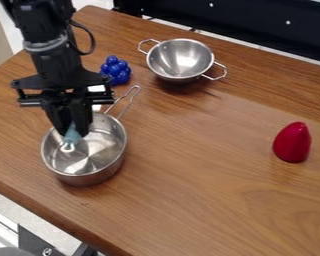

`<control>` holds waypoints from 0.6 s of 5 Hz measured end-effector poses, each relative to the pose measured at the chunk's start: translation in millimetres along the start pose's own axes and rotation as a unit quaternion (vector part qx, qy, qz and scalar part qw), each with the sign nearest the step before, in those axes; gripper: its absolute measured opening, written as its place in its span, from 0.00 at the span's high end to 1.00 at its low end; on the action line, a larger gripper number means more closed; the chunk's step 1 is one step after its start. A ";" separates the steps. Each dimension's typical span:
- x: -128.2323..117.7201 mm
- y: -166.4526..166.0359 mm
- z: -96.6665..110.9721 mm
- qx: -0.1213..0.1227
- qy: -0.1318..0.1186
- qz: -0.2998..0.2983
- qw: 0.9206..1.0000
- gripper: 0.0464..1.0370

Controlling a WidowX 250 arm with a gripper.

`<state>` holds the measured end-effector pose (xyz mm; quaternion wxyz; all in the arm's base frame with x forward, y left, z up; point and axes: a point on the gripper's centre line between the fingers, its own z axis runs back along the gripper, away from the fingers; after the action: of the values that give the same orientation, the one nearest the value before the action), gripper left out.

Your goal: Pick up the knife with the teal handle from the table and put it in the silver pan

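One small light-blue thing (71, 135) with a pale, loop-like end is pinched in my claw (74, 129), toward the left of the wooden table (196, 200), so I am clenched on it rather than empty. I hang, fingertips down, over the left part of a shiny metal saucepan (103, 144), and the pale end of what I hold shows against the inside of that pan; whether it touches the bottom, I cannot tell. The pan stands upright, its wire handle (129, 103) slanting away toward the back and right. Just behind my fingers I can make out part of something white (96, 89), mostly hidden by me. Slightly farther right, beyond the pan and near the tip of its handle, sits a knobbly, glossy dark-blue cluster (116, 70). Next comes a metal bowl (181, 57) with two wire side handles, upright near the back edge and apart from the pan. Well apart from me, at the far right, a glossy red cone with a rounded tip (293, 143) stands on the wood, point up.
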<state>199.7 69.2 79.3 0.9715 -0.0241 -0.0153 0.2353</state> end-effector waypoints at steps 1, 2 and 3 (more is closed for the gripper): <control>11.5 -0.7 -8.5 0.004 -0.030 0.003 1.000 0.83; 9.7 3.4 -20.3 0.013 -0.045 -0.009 0.999 0.83; 11.0 4.7 -25.3 0.016 -0.057 -0.015 0.998 0.83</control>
<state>208.4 77.5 54.0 0.9727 0.0050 -0.0674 0.2219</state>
